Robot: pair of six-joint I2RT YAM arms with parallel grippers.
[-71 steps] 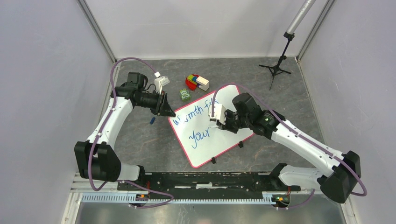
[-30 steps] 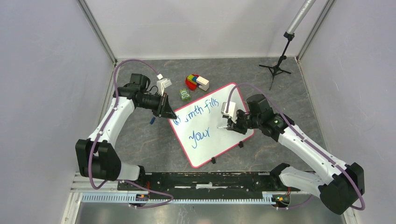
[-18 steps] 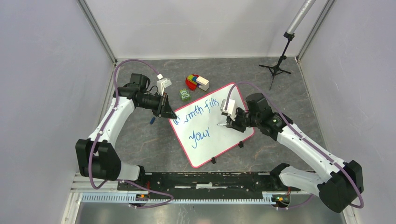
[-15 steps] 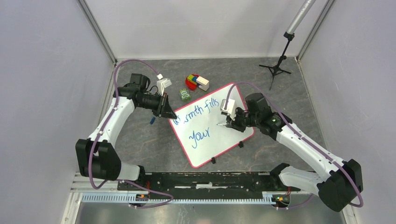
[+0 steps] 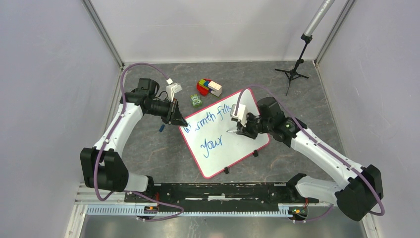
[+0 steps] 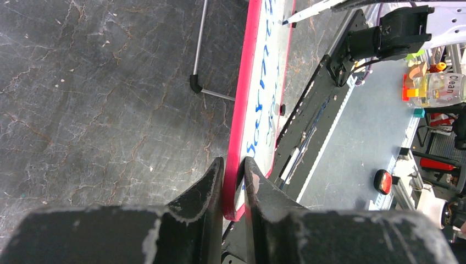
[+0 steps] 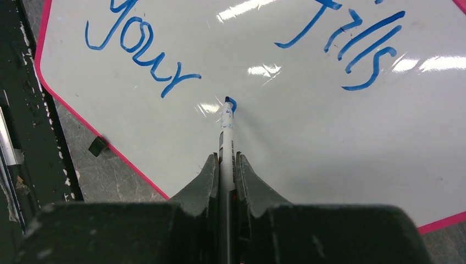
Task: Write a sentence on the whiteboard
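On the tabletop: the whiteboard (image 5: 236,151) lies turned at a slant between the two arms, its pink-red rim against the grey stone-patterned tabletop (image 5: 148,153).
Writing: the sentence (image 5: 211,147) is blue hand lettering in two slanted lines. In the right wrist view the upper line ends in "fills" and the lower line reads "your".
Hidden letters: from above, the start of the upper line sits behind the left jaws and its end behind the right arm, so only "rmth" and most of "fills" read clearly there.
Left jaws: narrow, pinched on the board's red rim at its left corner, with the edge between the two fingers.
Right jaws: narrow, closed on a blue marker (image 7: 226,137) that points away from the wrist.
Marker tip: on the white surface, right of "your" and below "fills", with a small blue hook of ink at it.
Clips: black clips (image 5: 226,170) sit on the board's near edge.
Far side: toy blocks (image 5: 208,87) in red, yellow, green and blue lie beyond the board.
Label: a bottle (image 6: 442,88) beyond the tabletop's edge shows the word "Clean".
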